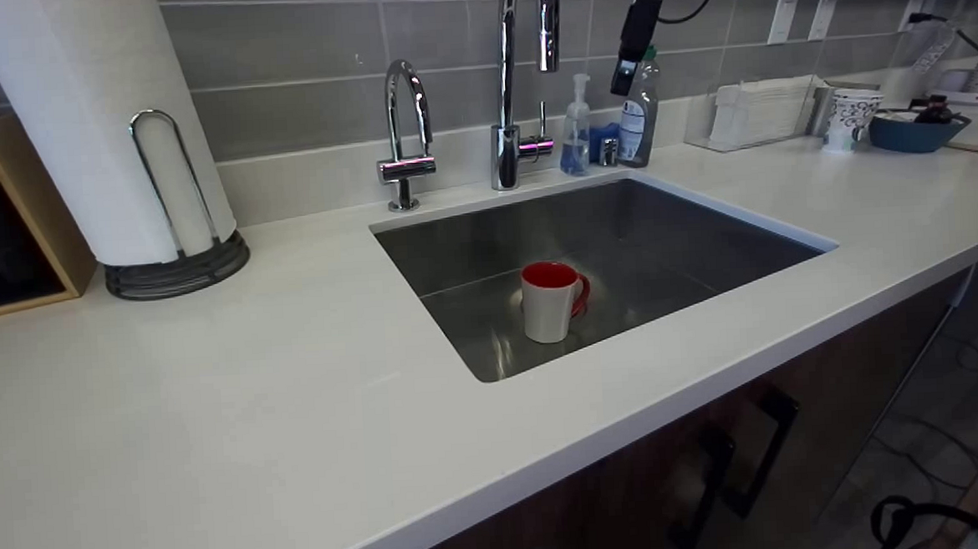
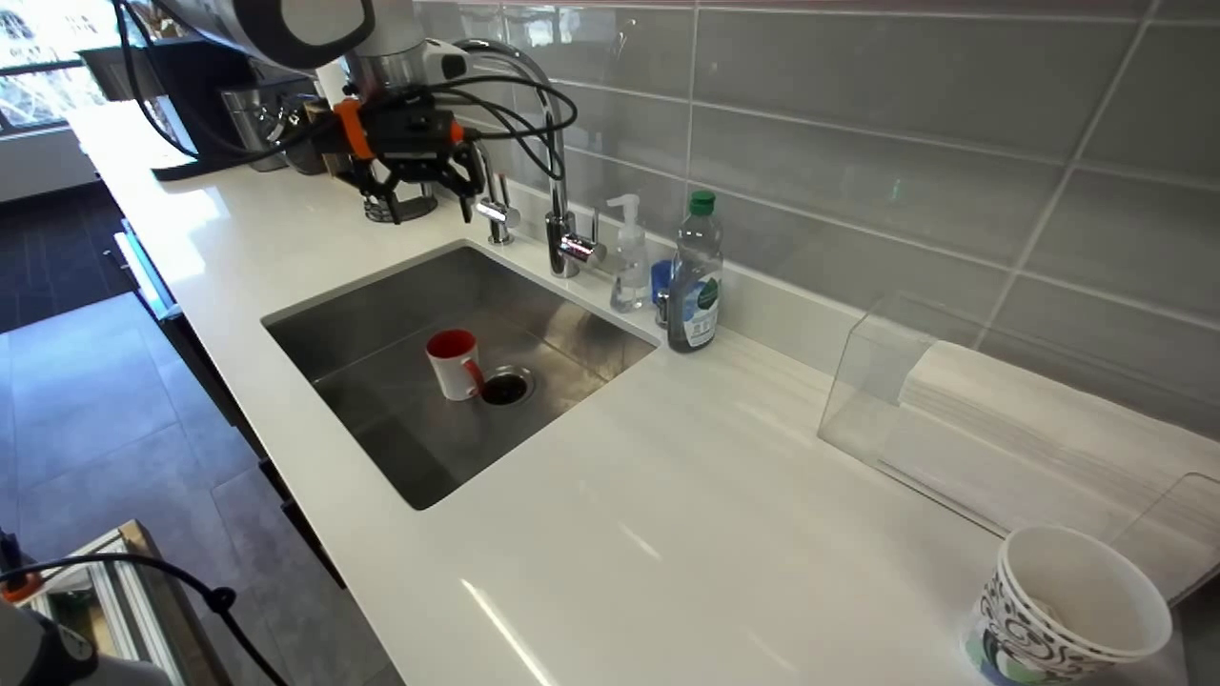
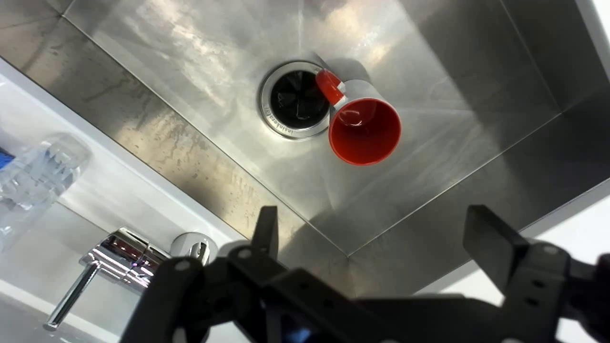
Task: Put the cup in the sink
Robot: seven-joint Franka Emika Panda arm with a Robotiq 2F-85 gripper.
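The white cup with a red inside and red handle stands upright on the floor of the steel sink, beside the drain. The cup shows in both exterior views (image 1: 546, 309) (image 2: 450, 370) and in the wrist view (image 3: 364, 133). The sink (image 1: 655, 257) is a rectangular basin, seen also in an exterior view (image 2: 396, 433) and the wrist view (image 3: 429, 181). My gripper (image 2: 427, 205) hangs above the sink, well above the cup. In the wrist view the gripper (image 3: 371, 214) is open, its fingers wide apart with nothing between them.
A tall chrome faucet (image 1: 506, 98) and a small faucet (image 1: 402, 137) stand behind the sink. A soap pump (image 2: 629, 257) and a dish soap bottle (image 2: 696, 286) stand beside them. A paper towel roll (image 1: 104, 119), a napkin holder (image 2: 1010, 448), paper cups (image 2: 1058, 610) and a blue bowl (image 1: 908, 134) are on the counter.
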